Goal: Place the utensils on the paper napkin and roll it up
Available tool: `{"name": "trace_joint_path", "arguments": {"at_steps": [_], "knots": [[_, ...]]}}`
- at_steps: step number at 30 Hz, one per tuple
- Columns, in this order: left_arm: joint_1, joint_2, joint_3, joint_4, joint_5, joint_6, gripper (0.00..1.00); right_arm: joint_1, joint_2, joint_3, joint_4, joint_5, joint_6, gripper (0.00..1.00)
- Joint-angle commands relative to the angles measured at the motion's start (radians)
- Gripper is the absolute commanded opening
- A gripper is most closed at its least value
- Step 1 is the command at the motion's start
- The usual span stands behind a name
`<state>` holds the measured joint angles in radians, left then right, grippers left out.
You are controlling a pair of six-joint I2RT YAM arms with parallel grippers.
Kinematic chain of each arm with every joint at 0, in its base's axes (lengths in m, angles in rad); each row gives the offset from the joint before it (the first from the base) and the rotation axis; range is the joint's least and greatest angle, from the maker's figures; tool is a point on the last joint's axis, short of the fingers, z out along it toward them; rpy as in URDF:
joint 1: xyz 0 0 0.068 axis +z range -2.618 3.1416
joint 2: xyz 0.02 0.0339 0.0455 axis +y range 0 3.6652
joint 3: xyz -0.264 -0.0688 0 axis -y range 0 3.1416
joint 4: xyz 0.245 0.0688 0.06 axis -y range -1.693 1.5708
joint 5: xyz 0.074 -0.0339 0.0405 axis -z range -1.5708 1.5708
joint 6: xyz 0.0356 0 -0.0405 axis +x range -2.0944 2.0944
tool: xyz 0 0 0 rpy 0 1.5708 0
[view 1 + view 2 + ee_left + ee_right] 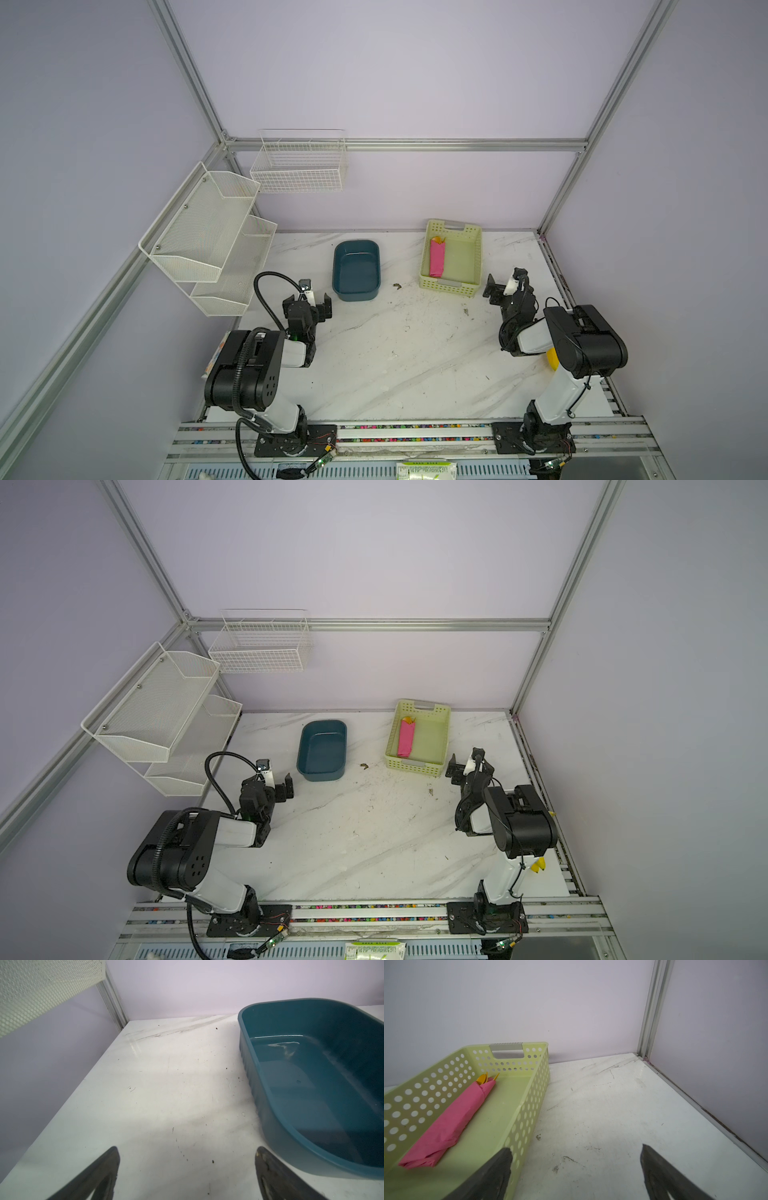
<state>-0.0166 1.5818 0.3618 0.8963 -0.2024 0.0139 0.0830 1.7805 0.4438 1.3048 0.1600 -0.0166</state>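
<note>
Napkin (436, 258) and utensils (483, 1079) lie together in the pale green perforated basket (451, 287) at the far right of the white marble surface (395, 353). From where I stand the napkin is a narrow pink roll. It lies flat along the basket's left wall, pointing from near to far, with its near end folded shut. Orange tips of the utensils poke out of its far end. In the right wrist view I make out a rounded spoon bowl and a thin point beside it; the rest is wrapped out of sight.

The right tool (505, 283) hovers just beside the basket's near right corner, jaws spread wide and empty, with bare surface showing in the gap. The left tool (309, 304) hangs low on the left, just beside the near left corner of a dark teal oval tub (356, 294). Its jaws stand equally wide apart and hold nothing. The tub stands left of the basket, apart from it, with a few dark specks on the surface between them.

A white two-tier mesh shelf (199, 241) hangs on the left wall, and a white wire basket (299, 166) on the far wall. At the near right, yellow bananas (539, 865) peek out from behind the right arm, mostly hidden.
</note>
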Motion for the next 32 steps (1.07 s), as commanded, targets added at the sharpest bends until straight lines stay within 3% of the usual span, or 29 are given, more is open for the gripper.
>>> {"name": "trace_joint_path", "arguments": {"at_steps": [1, 7, 32], "knots": [[0.015, -0.011, 0.012, 0.054, 0.05, -0.007, 1.0, -0.006, -0.003, 0.015, 0.039, 0.003, -0.017, 0.97], [0.039, -0.014, 0.014, 0.049, 0.115, -0.007, 1.0, -0.006, -0.003, 0.016, 0.039, 0.003, -0.017, 0.97], [0.046, -0.013, 0.015, 0.045, 0.127, -0.008, 1.0, -0.005, -0.003, 0.015, 0.042, -0.002, -0.021, 0.97]]}}
